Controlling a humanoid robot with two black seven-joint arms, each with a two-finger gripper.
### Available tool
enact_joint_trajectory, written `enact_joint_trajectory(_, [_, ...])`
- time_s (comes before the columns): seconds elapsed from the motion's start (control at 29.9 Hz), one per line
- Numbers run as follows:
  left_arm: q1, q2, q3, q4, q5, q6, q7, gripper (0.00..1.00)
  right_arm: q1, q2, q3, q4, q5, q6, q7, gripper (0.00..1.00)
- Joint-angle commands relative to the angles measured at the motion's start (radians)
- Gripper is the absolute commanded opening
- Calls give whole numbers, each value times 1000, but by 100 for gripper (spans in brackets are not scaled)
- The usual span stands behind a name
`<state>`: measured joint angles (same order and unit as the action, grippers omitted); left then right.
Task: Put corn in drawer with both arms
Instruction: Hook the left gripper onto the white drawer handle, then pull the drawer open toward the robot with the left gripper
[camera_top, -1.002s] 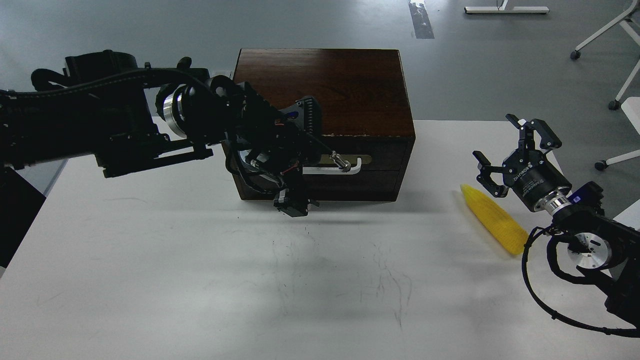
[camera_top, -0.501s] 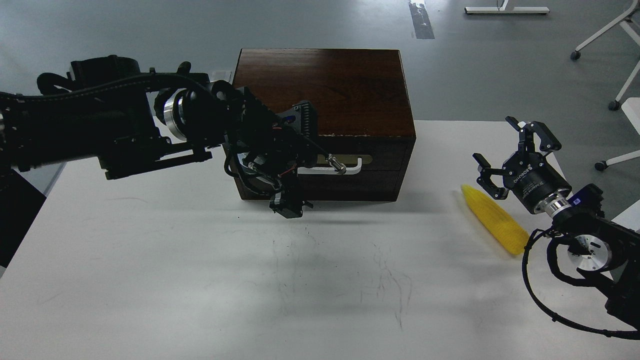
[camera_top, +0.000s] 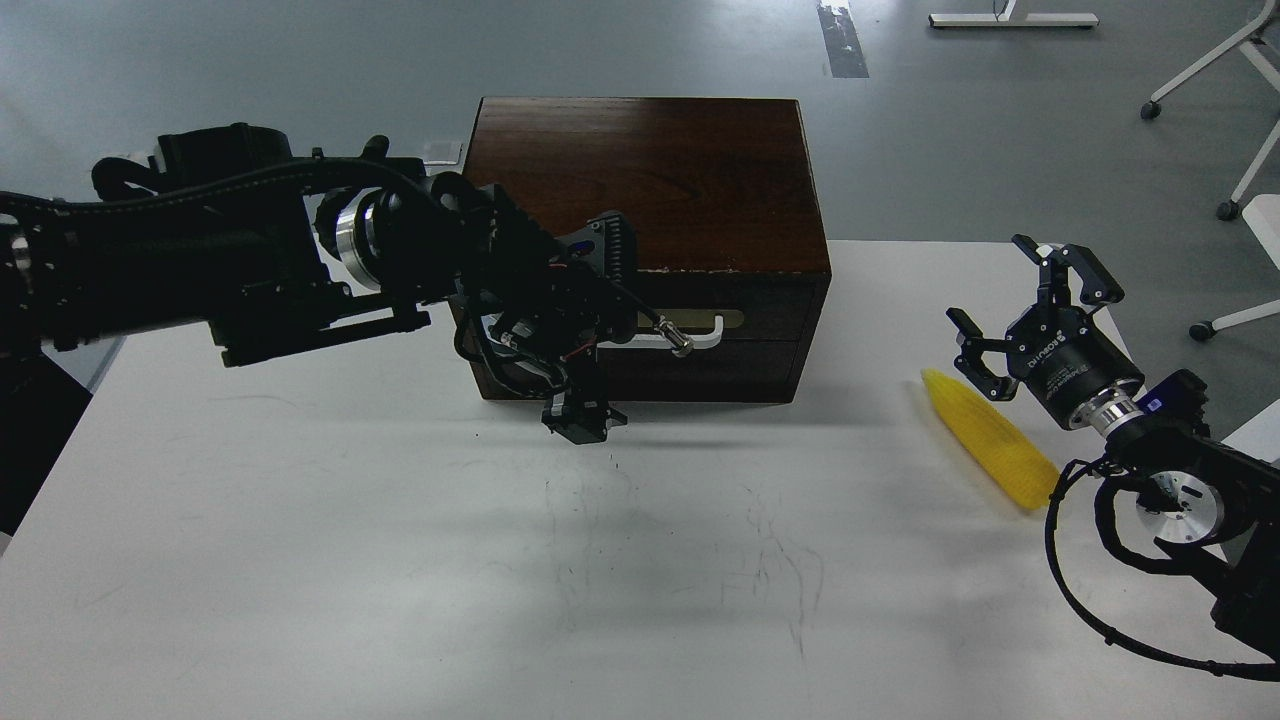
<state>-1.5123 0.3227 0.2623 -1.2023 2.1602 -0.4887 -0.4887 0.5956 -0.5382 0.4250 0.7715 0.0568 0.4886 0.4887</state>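
Note:
The yellow corn (camera_top: 990, 440) lies on the white table at the right, pointing up-left. My right gripper (camera_top: 1020, 310) is open and empty, just above and to the right of the corn's tip, not touching it. The dark wooden box (camera_top: 650, 170) stands at the table's back middle. Its drawer (camera_top: 760, 325) is shut, with the white bar handle (camera_top: 700, 338) across the tan plate. My left gripper (camera_top: 595, 335) hangs in front of the drawer's left part, its fingers (camera_top: 608, 248) spread wide and pointing down below the handle's left end, which it hides.
The table's bare white top (camera_top: 640, 560) stretches in front of the box. Chair legs on castors (camera_top: 1200, 90) stand on the grey floor at the back right. The table's right edge runs close behind my right arm (camera_top: 1170, 480).
My left arm has shifted slightly, the gripper staying at the handle's left end. The drawer stays shut. The right gripper and the corn have hardly moved.

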Motion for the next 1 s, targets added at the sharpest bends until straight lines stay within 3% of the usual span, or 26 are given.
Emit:
enact_joint_trajectory(0.0, [12,-2,0,1,18,0,0,98,0,1,0,0,0,0,0,100])
enact_joint_trajectory(0.97, [27,-22,31,-31,21,0,0,98,-10,0,0,-1,0,0,0,100])
